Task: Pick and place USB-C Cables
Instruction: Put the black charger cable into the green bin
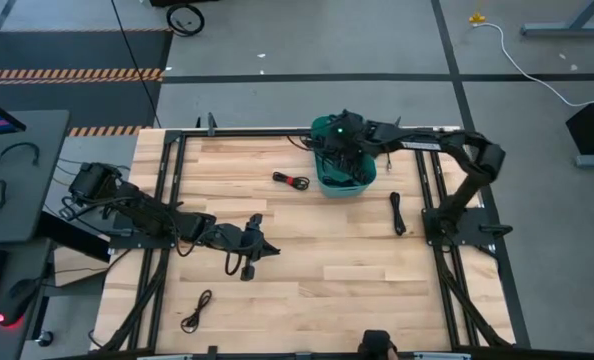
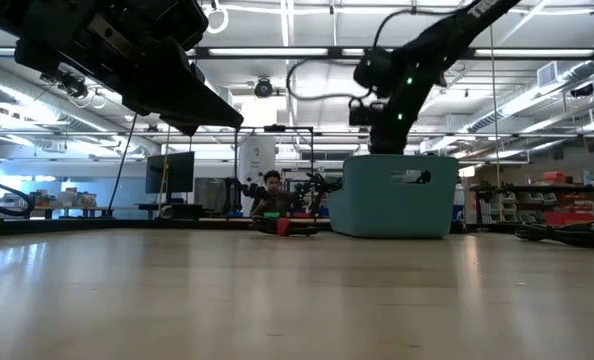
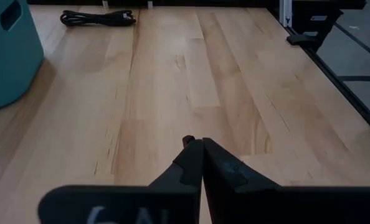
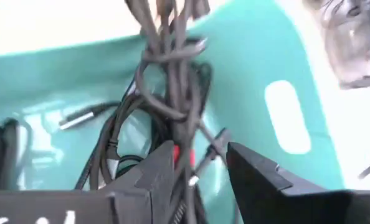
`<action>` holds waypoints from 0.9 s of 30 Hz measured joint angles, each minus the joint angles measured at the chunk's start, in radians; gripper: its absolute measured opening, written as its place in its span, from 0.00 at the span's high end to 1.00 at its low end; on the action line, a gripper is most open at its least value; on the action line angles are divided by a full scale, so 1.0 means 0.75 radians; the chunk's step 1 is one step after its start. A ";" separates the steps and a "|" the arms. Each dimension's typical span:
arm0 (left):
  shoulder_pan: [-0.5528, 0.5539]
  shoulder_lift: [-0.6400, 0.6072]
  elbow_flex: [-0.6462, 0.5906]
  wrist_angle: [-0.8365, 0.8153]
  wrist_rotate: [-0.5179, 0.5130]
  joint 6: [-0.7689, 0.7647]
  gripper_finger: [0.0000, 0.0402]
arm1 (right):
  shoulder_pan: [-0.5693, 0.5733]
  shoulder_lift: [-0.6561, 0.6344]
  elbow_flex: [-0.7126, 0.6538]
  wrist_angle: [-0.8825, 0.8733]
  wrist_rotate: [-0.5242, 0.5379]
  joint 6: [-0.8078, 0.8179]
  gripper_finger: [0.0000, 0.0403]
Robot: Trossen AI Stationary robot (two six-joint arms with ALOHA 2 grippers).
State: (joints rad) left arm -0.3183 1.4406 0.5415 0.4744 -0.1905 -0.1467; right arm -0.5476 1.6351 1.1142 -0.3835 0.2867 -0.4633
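Note:
The teal bin (image 1: pixel 362 183) stands at the table's far middle. My right gripper (image 4: pixel 200 168) hangs over its inside, fingers apart. A tangled bundle of black USB-C cables (image 4: pixel 169 93) with a red part runs up from between those fingers, over more cables (image 4: pixel 104 155) on the bin's floor. Loose cables lie flat on the table: one with red parts (image 1: pixel 291 181) left of the bin, one (image 1: pixel 398 213) to its right, one (image 1: pixel 196 311) at the near left. My left gripper (image 3: pixel 200 146) is shut and empty above the table's middle. My right gripper's fingers stand apart on either side of the cable bundle's lower end (image 4: pixel 186 158). The bundle runs close along one finger (image 4: pixel 163 171). Whether it touches that finger I cannot tell.
A black metal frame (image 1: pixel 432 190) runs along the table's left and right sides. Bare wood lies between my left gripper (image 1: pixel 267 248) and the near edge. In the low view a person (image 2: pixel 270 192) sits in the room beyond the table.

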 joint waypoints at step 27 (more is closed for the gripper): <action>0.002 0.000 0.000 0.001 0.000 0.003 0.96 | -0.007 0.186 0.001 0.218 0.007 0.037 0.97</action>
State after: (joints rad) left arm -0.3172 1.4406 0.5415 0.4747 -0.1905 -0.1448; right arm -0.5529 1.7748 1.1149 -0.2201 0.2920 -0.4354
